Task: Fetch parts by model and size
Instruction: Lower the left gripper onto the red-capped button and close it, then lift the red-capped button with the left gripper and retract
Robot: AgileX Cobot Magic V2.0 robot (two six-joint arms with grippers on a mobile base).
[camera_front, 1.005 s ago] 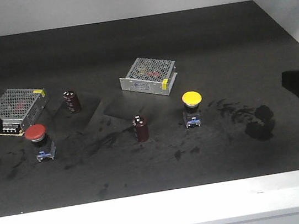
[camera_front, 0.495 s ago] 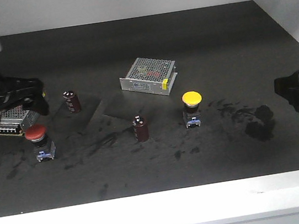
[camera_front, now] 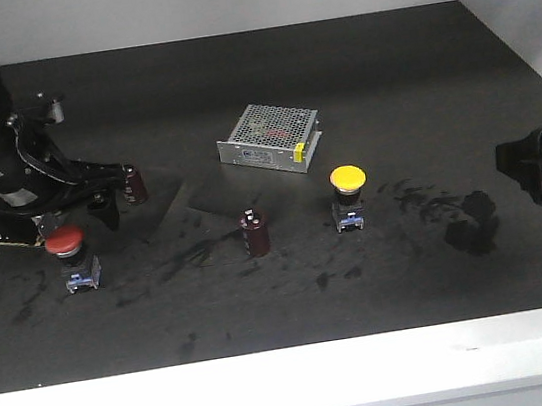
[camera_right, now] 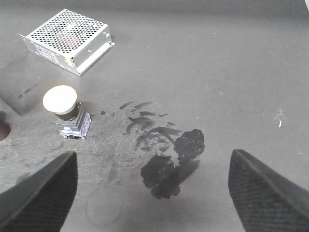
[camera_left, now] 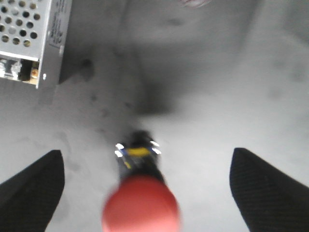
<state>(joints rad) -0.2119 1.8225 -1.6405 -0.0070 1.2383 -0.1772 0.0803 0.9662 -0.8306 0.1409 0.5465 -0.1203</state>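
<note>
L claw (camera_front: 76,226) has swung in over red switch (camera_front: 65,242), standing on desk (camera_front: 267,315) at left; fingers (camera_left: 29,188) spread wide. Risk: descent off-centre, a finger knocks cap, tipping it. R claw (camera_right: 152,159) open too.

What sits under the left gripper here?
The red-capped switch, upright, centred below the open left gripper. In the front view the arm covers most of the metal box behind it.

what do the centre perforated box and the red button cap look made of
Centre perforated box: apparently sheet metal, silver with a dull sheen and rows of punched holes. Red button cap: probably moulded plastic, smooth and evenly red; gloss unclear.
</note>
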